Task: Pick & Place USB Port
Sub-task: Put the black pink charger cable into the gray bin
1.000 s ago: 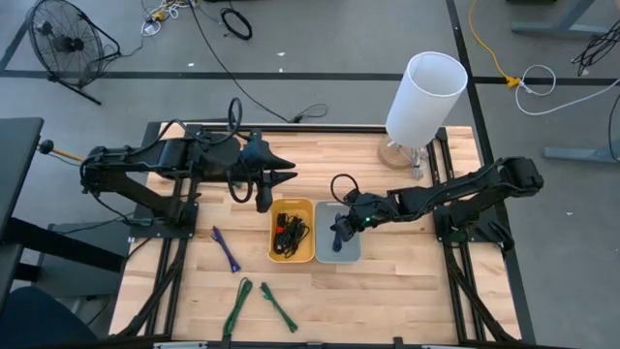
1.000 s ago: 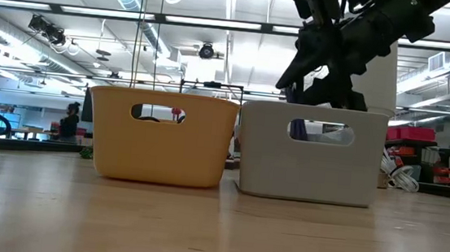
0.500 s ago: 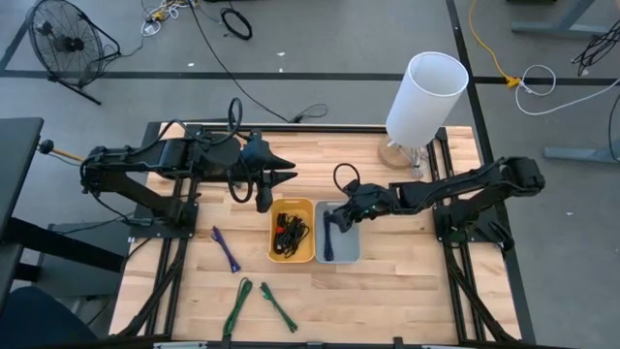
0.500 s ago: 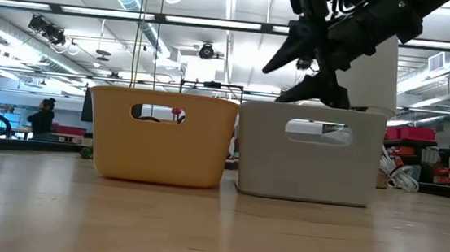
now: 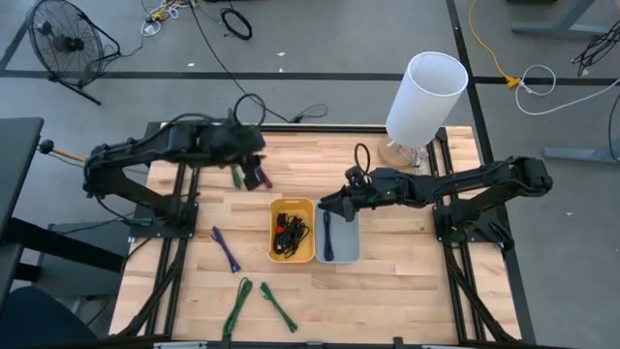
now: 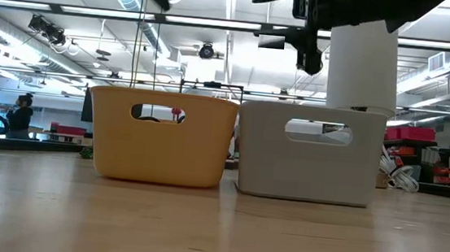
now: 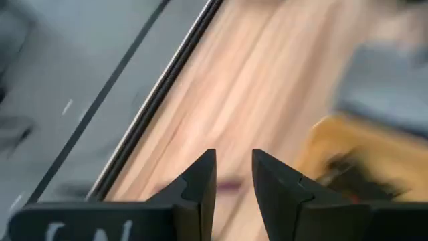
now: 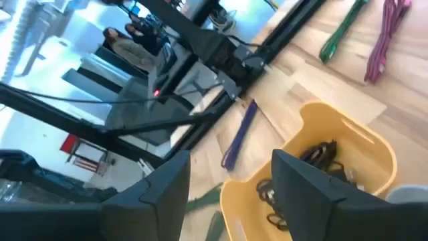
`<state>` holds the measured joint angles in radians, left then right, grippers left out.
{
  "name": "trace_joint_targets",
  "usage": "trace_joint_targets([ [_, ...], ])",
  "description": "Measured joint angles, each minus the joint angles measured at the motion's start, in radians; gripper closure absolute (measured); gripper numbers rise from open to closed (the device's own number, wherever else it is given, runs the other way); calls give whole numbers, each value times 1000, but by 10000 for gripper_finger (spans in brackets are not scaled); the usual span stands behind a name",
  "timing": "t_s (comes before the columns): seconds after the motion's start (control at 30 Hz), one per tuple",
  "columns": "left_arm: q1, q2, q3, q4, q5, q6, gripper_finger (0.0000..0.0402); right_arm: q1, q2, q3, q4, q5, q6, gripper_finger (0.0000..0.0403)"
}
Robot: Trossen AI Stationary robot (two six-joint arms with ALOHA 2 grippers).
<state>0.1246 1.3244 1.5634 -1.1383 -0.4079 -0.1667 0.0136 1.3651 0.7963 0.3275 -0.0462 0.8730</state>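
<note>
Yellow bin (image 5: 292, 230) holds black cables (image 5: 290, 234) — grey bin (image 5: 338, 233) holds a blue cable (image 5: 327, 233). Light wood table (image 5: 387, 281). Lower left: purple cable (image 5: 226, 249), green cables (image 5: 258, 304). White cylinder (image 5: 424, 95) upper right.

Centre frame, yellow bin (image 5: 292, 231) beside grey bin (image 5: 338, 233); right gripper (image 5: 329, 205) above grey bin's upper edge; left gripper (image 5: 254, 174) upper left.

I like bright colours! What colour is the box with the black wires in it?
The box holding the black wires is yellow. It shows best in the high view.
</note>
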Motion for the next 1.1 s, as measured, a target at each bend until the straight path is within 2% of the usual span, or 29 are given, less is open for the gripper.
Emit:
trace_joint_targets([
  [0.2,201,31,-1,-108,75,158,301,0,0,0,26,0,-10,203],
  [0.37,299,103,0,-103,146,312,301,0,0,0,49,0,-11,206],
  [0.57,384,253,0,-125,262,413,301,0,0,0,67,1,-14,206],
  [0.63,408,308,0,-123,297,349,301,1,0,0,79,3,-15,206],
  [0.8,502,453,0,-170,363,-8,301,1,0,0,98,4,-18,206],
  [1.03,568,574,0,-206,373,-398,301,1,1,0,103,4,-22,206],
  [1.1,576,594,0,-204,375,-441,301,1,1,0,103,4,-27,206],
])
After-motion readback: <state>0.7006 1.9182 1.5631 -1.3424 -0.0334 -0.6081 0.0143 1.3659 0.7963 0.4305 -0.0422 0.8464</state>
